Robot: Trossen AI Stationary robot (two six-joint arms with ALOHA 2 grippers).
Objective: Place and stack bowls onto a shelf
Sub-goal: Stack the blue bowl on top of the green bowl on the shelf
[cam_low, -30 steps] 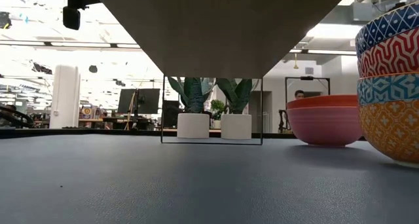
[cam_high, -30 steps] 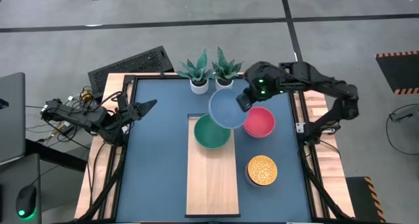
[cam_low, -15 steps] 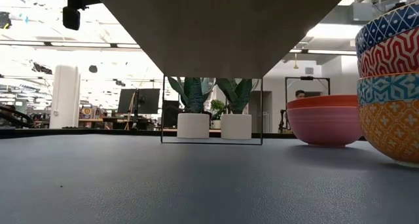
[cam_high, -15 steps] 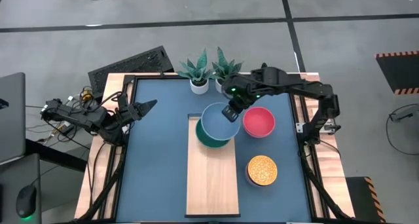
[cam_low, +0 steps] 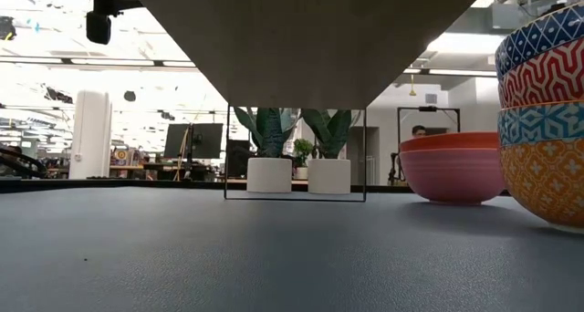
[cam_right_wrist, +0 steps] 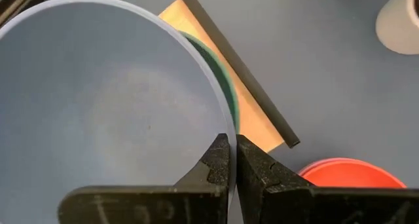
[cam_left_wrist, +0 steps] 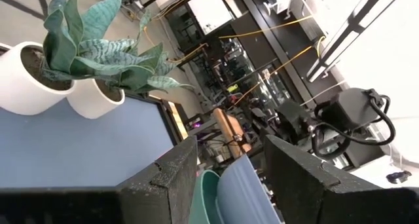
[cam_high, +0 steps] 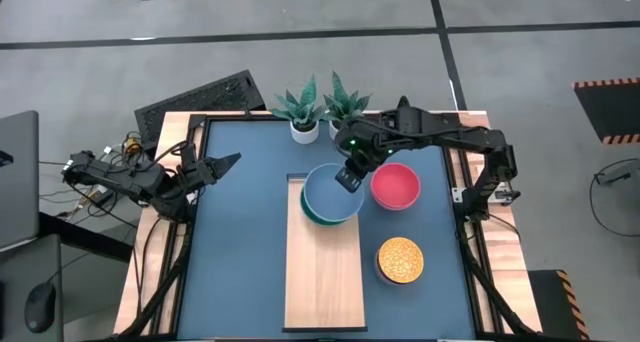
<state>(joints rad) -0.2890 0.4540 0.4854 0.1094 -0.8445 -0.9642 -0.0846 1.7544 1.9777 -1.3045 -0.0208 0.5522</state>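
Note:
In the high view a plain blue bowl (cam_high: 328, 190) sits over the teal bowl (cam_high: 312, 214), which stands on the far end of the light wood shelf (cam_high: 324, 282). My right gripper (cam_high: 349, 175) is shut on the blue bowl's rim. The pink bowl (cam_high: 396, 186) rests on the table right of the shelf, with the stack of patterned bowls (cam_high: 400, 260) nearer. My left gripper (cam_high: 215, 167) waits open at the table's left edge. In its wrist view the left gripper (cam_left_wrist: 229, 178) points toward both bowls (cam_left_wrist: 245, 198). My right gripper pinches the blue bowl's rim (cam_right_wrist: 222, 122) on its far right side, one finger (cam_right_wrist: 216, 160) inside the bowl and one (cam_right_wrist: 254, 168) outside. The fingers point down from above. The bowl sits over the teal bowl (cam_right_wrist: 229, 86), slightly offset; whether it rests in it I cannot tell.
Two white plant pots (cam_high: 318, 128) stand at the table's far edge, just beyond the shelf. In the low view the shelf's underside (cam_low: 310, 29) spans overhead, with the pink bowl (cam_low: 452, 171) and the patterned stack (cam_low: 543, 120) to the right. Bare blue tabletop (cam_high: 245, 252) lies left of the shelf.
My right gripper has carried the blue bowl from beyond the shelf's far end toward the near left. The bowl now covers the teal bowl instead of hanging beside it. The gripper stays shut on the rim.

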